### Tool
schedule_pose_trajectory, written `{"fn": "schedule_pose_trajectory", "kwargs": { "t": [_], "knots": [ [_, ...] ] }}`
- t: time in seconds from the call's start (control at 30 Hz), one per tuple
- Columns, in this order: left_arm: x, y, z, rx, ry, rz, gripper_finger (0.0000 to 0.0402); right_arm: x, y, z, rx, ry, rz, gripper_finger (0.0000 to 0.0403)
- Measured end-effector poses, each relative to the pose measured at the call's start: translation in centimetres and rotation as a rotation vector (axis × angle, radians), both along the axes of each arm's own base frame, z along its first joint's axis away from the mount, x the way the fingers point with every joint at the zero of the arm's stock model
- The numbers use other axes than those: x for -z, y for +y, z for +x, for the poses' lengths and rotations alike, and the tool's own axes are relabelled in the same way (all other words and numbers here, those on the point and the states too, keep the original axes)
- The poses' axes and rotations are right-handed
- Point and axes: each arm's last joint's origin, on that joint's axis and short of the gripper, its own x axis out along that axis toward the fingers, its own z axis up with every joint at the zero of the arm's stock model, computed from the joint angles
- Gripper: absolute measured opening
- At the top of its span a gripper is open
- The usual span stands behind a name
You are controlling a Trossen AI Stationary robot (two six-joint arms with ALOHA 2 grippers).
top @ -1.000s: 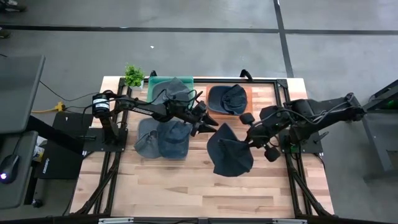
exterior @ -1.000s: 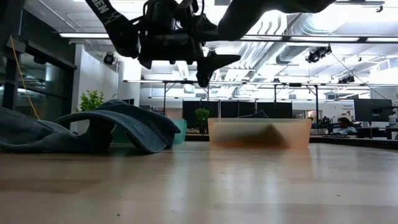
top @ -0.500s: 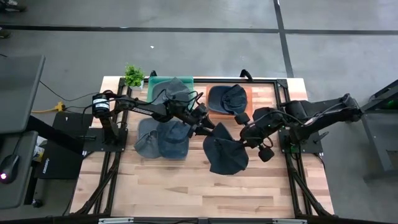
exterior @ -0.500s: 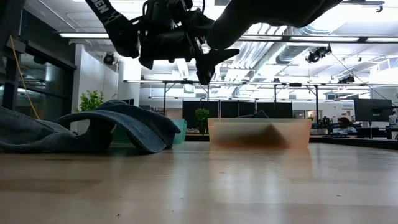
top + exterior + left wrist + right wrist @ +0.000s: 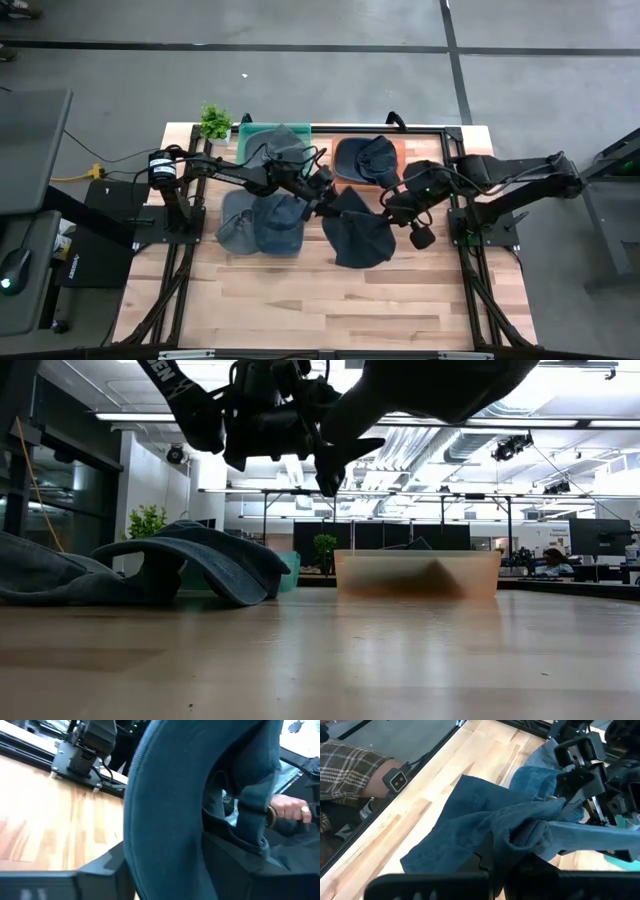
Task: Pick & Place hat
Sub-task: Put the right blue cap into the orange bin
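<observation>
Right end effector (image 5: 392, 212): I see it clamped on the hat (image 5: 357, 232).
Left end effector (image 5: 328, 200): parted around the hat's brim.

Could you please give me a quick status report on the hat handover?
Right gripper shut on dark blue fabric hat, held mid-table. Left gripper open at the hat's edge. Two more denim hats lie beside it.

Held hat (image 5: 356, 232): dark blue denim, lighter blue in the right wrist view. Hats (image 5: 262, 222) left of the held hat: grey-blue denim. Tabletop (image 5: 300, 300): pale wood planks with a black frame. Behind the held hat, one bin (image 5: 398, 152) is orange-brown; the bin (image 5: 243, 131) further left is teal. Plant (image 5: 214, 122): green. Both arms: black. A sleeve (image 5: 345, 767) beside the tabletop appears plaid, brown and white.
</observation>
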Motion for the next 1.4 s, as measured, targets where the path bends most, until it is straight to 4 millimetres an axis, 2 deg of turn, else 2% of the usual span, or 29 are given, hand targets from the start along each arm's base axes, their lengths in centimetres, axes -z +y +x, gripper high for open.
{"fn": "schedule_pose_trajectory", "kwargs": {
  "t": [0.13,0.27,0.33,0.63,0.83,1.17,1.4],
  "knots": [
    [0.0,0.0,0.0,-0.011,0.0,0.001,0.013,0.1,-0.3,0.0,0.014,0.01,0.004,0.0],
    [0.0,0.1,0.0,-0.019,0.0,0.001,0.0037,0.2,-0.4,-0.1,0.023,0.027,0.003,0.0],
    [0.0,0.1,0.0,-0.024,-0.001,0.002,0.0013,0.2,-0.5,-0.1,0.031,0.031,-0.003,0.0],
    [0.1,0.1,0.1,-0.058,0.006,0.002,0.0007,0.3,-0.7,-0.2,0.131,0.049,-0.025,0.0014],
    [0.1,0.2,0.1,-0.07,0.014,-0.007,0.0004,0.2,-1.0,-0.3,0.23,0.039,-0.076,0.0067],
    [-0.1,0.3,0.1,-0.106,0.021,-0.039,0.0002,-1.1,-1.9,-2.3,0.439,-0.029,-0.187,0.0163],
    [0.0,0.5,0.2,-0.169,0.04,-0.083,0.0002,-2.2,-2.5,-3.8,0.566,-0.103,-0.243,0.0194]
  ]
}}
